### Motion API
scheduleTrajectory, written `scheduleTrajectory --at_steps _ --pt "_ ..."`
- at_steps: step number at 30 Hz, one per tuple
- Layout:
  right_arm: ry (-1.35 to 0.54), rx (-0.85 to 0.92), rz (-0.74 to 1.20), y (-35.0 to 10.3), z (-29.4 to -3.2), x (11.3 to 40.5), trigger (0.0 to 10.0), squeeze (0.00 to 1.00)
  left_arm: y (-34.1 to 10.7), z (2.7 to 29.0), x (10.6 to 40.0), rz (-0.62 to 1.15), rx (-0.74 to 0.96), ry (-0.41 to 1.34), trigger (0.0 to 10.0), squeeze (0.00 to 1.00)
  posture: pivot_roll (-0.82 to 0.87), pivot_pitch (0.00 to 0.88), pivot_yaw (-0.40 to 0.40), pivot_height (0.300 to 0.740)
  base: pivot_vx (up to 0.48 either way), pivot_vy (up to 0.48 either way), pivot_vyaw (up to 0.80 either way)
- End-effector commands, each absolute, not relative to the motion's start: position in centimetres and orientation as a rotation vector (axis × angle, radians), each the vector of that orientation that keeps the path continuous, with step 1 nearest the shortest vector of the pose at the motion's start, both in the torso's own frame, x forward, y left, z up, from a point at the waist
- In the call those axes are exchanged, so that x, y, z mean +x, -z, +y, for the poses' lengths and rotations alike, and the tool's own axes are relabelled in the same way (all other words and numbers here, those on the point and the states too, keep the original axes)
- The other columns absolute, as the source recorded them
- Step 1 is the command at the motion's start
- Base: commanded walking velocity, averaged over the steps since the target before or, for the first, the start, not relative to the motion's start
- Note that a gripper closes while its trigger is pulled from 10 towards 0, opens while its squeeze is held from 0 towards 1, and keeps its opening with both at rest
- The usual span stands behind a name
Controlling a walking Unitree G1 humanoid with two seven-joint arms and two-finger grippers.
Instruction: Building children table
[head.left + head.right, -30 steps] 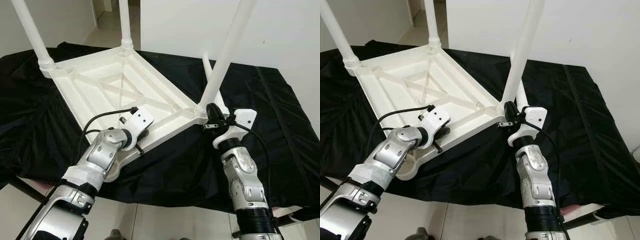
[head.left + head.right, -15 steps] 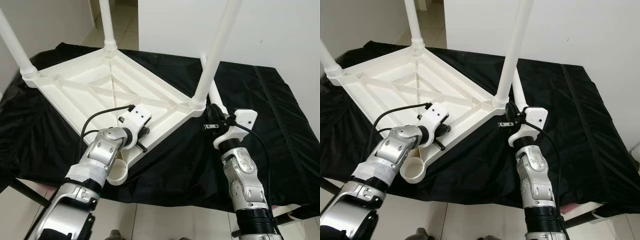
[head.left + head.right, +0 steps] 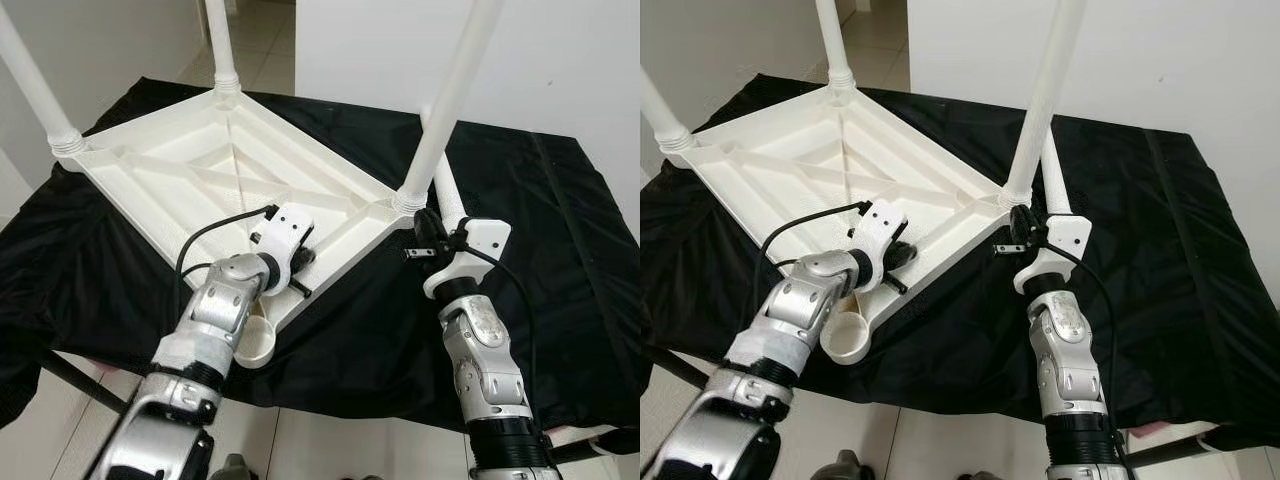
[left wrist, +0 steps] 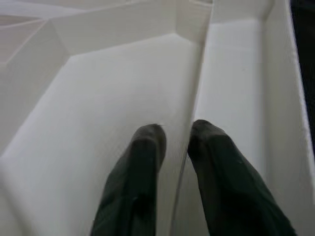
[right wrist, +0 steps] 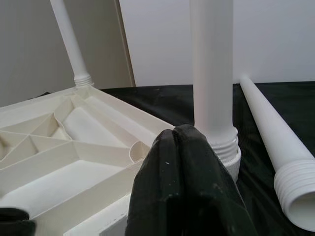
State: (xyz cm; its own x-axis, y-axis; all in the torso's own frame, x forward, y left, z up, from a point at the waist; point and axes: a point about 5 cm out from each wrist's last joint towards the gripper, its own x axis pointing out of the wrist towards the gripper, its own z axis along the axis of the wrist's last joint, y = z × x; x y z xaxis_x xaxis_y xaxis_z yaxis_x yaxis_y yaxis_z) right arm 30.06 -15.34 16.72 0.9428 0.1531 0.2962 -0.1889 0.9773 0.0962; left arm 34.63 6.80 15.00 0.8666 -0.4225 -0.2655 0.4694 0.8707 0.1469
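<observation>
A white children's tabletop (image 3: 200,175) lies upside down on a black cloth. Three white legs stand up from its corners; the nearest leg (image 3: 445,110) rises just beyond my right gripper (image 3: 422,232). That gripper is shut with nothing in it, its fingertips (image 5: 179,135) close to the leg's threaded base (image 5: 224,147). A loose fourth leg (image 5: 275,142) lies on the cloth beside it. My left gripper (image 3: 300,265) is on the tabletop's near edge, its fingers (image 4: 147,147) a little apart with a thin rib between them. The near corner's socket (image 3: 257,345) is empty and lies short of the cloth's edge.
The black cloth (image 3: 560,230) covers a low table whose front edge runs just before my arms, with tiled floor (image 3: 330,450) below. A white wall (image 3: 570,60) stands close behind, and a doorway (image 3: 260,20) opens at the back left.
The tabletop has swung a little on the cloth with my left gripper on its edge, and the empty socket now shows more. My right gripper stays by the leg's base. The view has shifted.
</observation>
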Motion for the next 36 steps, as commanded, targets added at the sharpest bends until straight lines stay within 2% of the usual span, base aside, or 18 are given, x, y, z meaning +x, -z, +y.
scheduleTrajectory --at_steps 1,2,3,12,16,18,22,23,26,27,31,32,33,34,36 --pt "-0.166 0.124 -0.271 -16.3 -15.4 30.2 10.0 0.00 -15.5 7.5 34.8 0.190 0.225 0.412 10.0 1.00 0.10 0.046 -0.037 0.740 0.000 0.000 0.00" --pt "-0.168 0.123 -0.270 -16.3 -15.4 30.2 10.0 0.00 -15.6 7.4 34.7 0.176 0.234 0.430 10.0 1.00 0.11 0.046 -0.038 0.740 0.000 0.000 0.00" --pt "-0.171 0.122 -0.269 -16.3 -15.3 30.1 10.0 0.00 -15.8 7.5 34.5 0.153 0.228 0.445 10.0 0.00 0.11 0.046 -0.039 0.740 0.000 0.000 0.00" --pt "-0.179 0.114 -0.262 -16.1 -15.2 30.1 10.0 0.00 -17.8 9.1 33.9 0.033 0.172 0.497 10.0 0.00 0.11 0.040 -0.044 0.740 0.000 0.000 0.00" --pt "-0.181 0.109 -0.250 -15.8 -15.1 29.9 10.0 0.00 -19.1 10.9 33.2 -0.048 0.156 0.524 10.0 0.00 0.12 0.037 -0.046 0.740 0.000 0.000 0.00" --pt "-0.187 0.110 -0.244 -15.6 -15.0 29.8 10.0 0.00 -19.5 12.7 32.8 -0.104 0.215 0.507 10.0 0.00 0.12 0.037 -0.047 0.740 0.000 0.000 0.00" --pt "-0.190 0.109 -0.238 -15.4 -15.0 29.7 10.0 0.00 -19.1 14.5 32.6 -0.092 0.273 0.518 10.0 0.00 0.13 0.039 -0.053 0.740 0.000 0.000 0.00" --pt "-0.192 0.108 -0.234 -15.3 -15.0 29.7 10.0 0.00 -18.6 15.5 32.3 -0.078 0.329 0.557 10.0 0.60 0.13 0.041 -0.054 0.740 0.000 0.000 0.00" --pt "-0.193 0.108 -0.232 -15.3 -15.0 29.6 10.0 0.00 -18.2 16.3 32.0 -0.066 0.367 0.587 10.0 0.60 0.13 0.041 -0.054 0.740 0.000 0.000 0.00" --pt "-0.195 0.108 -0.230 -15.2 -15.0 29.6 10.0 0.00 -18.1 16.9 31.7 -0.054 0.378 0.623 10.0 1.00 0.13 0.041 -0.054 0.740 0.000 0.000 0.00" --pt "-0.198 0.105 -0.226 -15.1 -15.1 29.4 10.0 0.00 -17.9 17.8 31.1 -0.036 0.428 0.684 10.0 1.00 0.13 0.042 -0.054 0.740 0.000 0.000 0.00" --pt "-0.202 0.101 -0.222 -15.0 -15.3 29.4 10.0 0.00 -17.6 18.0 30.6 -0.010 0.476 0.750 10.0 0.88 0.13 0.043 -0.054 0.740 0.000 0.000 0.00" --pt "-0.202 0.101 -0.222 -15.0 -15.3 29.4 10.0 0.00 -17.6 18.0 30.6 -0.010 0.476 0.750 10.0 0.88 0.13 0.043 -0.054 0.740 0.000 0.000 0.00" --pt "-0.209 0.094 -0.216 -14.9 -15.3 29.3 10.0 0.00 -17.4 18.0 30.2 0.003 0.487 0.819 10.0 0.00 0.13 0.045 -0.055 0.740 0.000 0.000 0.00" --pt "-0.212 0.093 -0.215 -14.9 -15.3 29.2 10.0 0.00 -17.4 17.9 30.0 0.003 0.494 0.845 10.0 0.00 0.13 0.045 -0.055 0.740 0.000 0.000 0.00"
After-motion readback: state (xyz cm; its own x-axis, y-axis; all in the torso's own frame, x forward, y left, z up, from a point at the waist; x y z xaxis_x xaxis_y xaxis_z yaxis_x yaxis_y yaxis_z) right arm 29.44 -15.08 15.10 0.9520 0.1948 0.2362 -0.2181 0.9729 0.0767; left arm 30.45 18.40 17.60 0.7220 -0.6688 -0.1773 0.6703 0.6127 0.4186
